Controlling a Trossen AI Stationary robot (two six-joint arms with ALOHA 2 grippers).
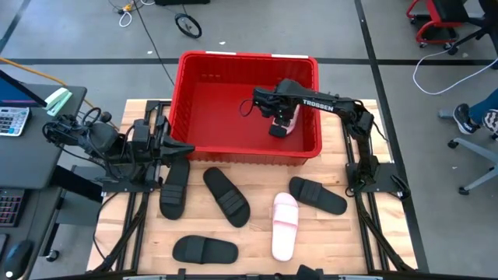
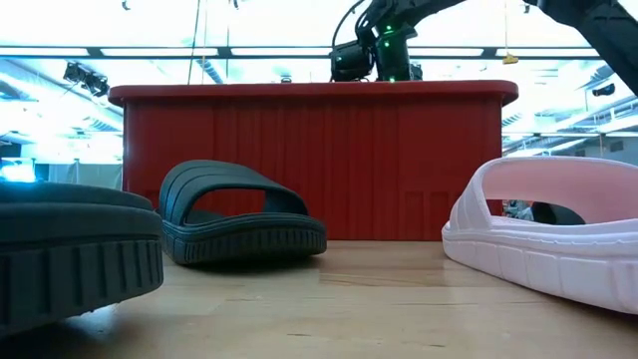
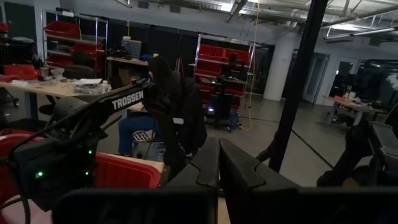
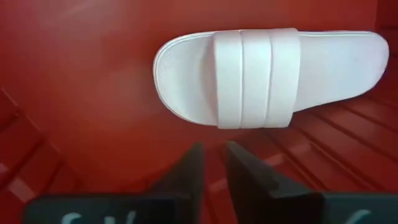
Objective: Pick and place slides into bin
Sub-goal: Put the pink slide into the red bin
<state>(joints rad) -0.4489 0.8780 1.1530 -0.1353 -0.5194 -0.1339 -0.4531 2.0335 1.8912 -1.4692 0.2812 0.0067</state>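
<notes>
The red bin [image 1: 194, 93] stands at the table's far middle. One pale pink slide [image 4: 267, 78] lies sole down, strap up, on the bin's floor; it also shows in the high view [image 1: 292, 117]. My right gripper [image 4: 214, 150] hangs inside the bin just above this slide, slightly open and empty; it also shows in the high view [image 1: 278, 128]. On the table lie a pink slide [image 1: 284, 225] and four black slides [image 1: 175, 189], [image 1: 226, 196], [image 1: 317, 194], [image 1: 204, 249]. My left gripper [image 1: 180, 148] waits at the bin's near left corner, shut and empty.
The bin's tall front wall [image 2: 309, 160] stands between the table's slides and the bin's floor. In the low view a black slide [image 2: 239, 214] and the pink slide [image 2: 558, 239] lie before it. Bare wood shows at the table's near middle.
</notes>
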